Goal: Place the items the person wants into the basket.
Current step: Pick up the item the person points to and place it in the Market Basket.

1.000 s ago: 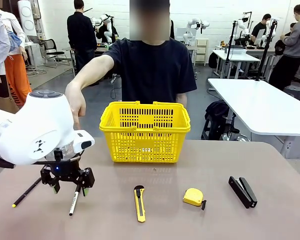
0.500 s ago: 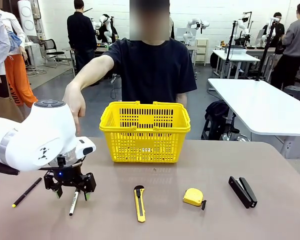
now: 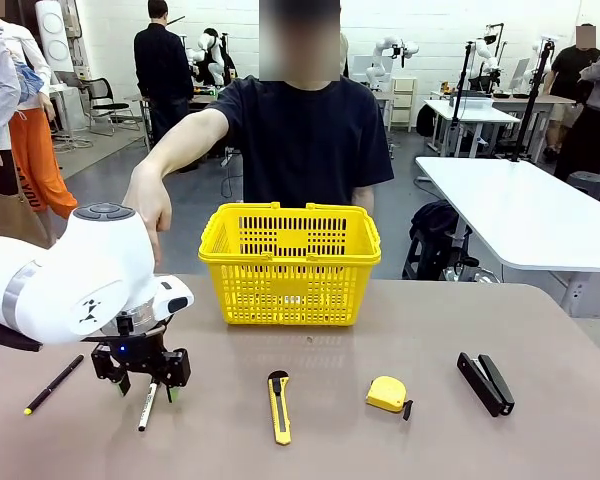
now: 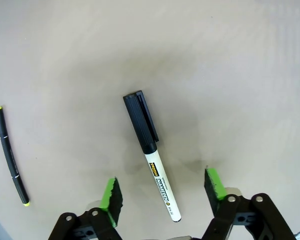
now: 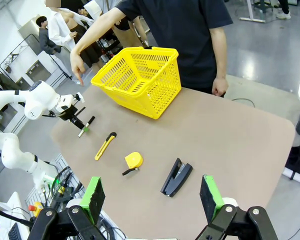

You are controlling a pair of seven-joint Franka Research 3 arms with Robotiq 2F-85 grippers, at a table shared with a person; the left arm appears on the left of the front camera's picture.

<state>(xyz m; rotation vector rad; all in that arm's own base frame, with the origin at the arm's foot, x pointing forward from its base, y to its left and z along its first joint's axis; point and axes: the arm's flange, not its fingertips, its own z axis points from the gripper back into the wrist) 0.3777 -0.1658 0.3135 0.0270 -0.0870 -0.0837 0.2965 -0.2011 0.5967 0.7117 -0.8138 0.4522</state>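
A black-and-white marker [image 3: 147,406] [image 4: 152,155] lies flat on the table at the left. My left gripper [image 3: 144,386] [image 4: 164,189] hangs open just above it, a green pad on either side of its white barrel. Left of it lies the thin black pen [image 3: 52,385] [image 4: 10,155] with a yellow tip. The yellow-and-black utility knife [image 3: 279,406] [image 5: 104,146] rests near the front middle. The yellow basket [image 3: 290,262] [image 5: 138,80] stands at the far middle, before the person [image 3: 305,120], whose hand [image 3: 151,208] points down at the left. My right gripper [image 5: 151,197] is open, high above the table.
A small yellow tape measure [image 3: 387,394] [image 5: 132,161] and a black stapler [image 3: 485,382] [image 5: 176,177] lie to the right of the knife. The rest of the table's right half is bare brown surface [image 3: 540,340]. White tables and other people stand in the background.
My left gripper has come down closer to the marker, its open fingers now straddling the barrel. The person's pointing hand has stayed where it was.
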